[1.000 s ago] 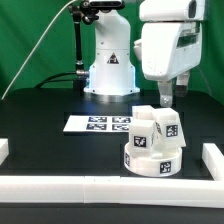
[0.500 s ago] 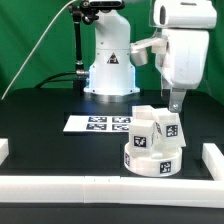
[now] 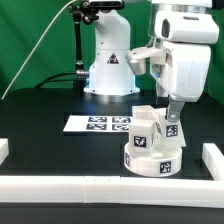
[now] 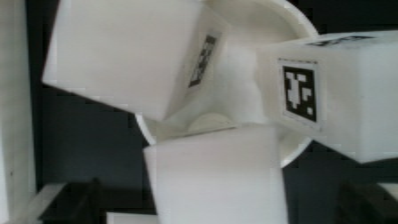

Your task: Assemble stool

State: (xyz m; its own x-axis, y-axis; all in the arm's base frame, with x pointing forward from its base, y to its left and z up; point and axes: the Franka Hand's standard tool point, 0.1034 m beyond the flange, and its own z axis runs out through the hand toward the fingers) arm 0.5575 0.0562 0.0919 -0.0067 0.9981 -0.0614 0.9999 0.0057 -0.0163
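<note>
The stool's round white seat (image 3: 155, 160) lies flat on the black table with tagged white legs standing on it, one at the exterior view's left (image 3: 144, 131) and one at its right (image 3: 171, 128). My gripper (image 3: 172, 113) hangs just over the right-hand leg, open and holding nothing. In the wrist view the seat (image 4: 240, 70) shows between three legs: two with tags showing (image 4: 338, 95), and one (image 4: 214, 175) lying between my open gripper (image 4: 214, 208) fingers, which are only dark blurs at either side.
The marker board (image 3: 100, 124) lies flat behind the stool, towards the exterior view's left. Long white border bars run along the front (image 3: 100, 186) and stand at the right (image 3: 212, 156). The arm's base (image 3: 108, 70) is at the back.
My gripper has swung a little sideways and come down, from above the legs to just over the right-hand leg. The stool parts have not moved.
</note>
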